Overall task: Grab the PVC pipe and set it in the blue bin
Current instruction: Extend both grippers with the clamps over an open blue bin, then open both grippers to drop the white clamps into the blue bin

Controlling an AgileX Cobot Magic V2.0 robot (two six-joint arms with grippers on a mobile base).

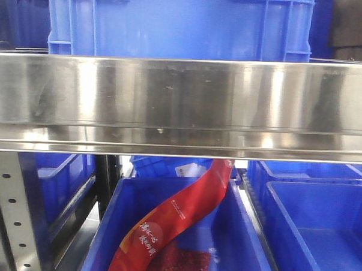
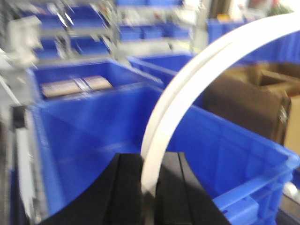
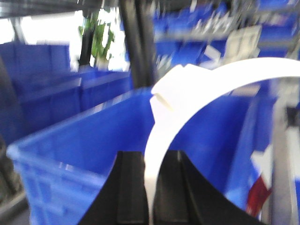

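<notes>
Your right gripper (image 3: 151, 160) pinches the PVC pipe (image 3: 187, 89) at its lower end, its arc standing over the blue bin (image 3: 89, 126), so opening should drop it inside; your left gripper (image 2: 151, 163) clamps a long white strip (image 2: 197, 79), seemingly just kept out of the way; both views blur.

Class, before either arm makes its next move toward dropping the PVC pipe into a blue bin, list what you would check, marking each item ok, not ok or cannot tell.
1. Left gripper shut on the white curved strip: ok.
2. Right gripper shut on the tabbed white strip: ok.
3. Either strip is the PVC pipe: cannot tell, both wrist views are blurred.
4. Blue bin open ahead of the left gripper: ok.
5. Right-side blue bin open ahead of the right gripper: ok.
6. Arms visible in the front view: not ok, the steel shelf rail fills much of it.
</notes>
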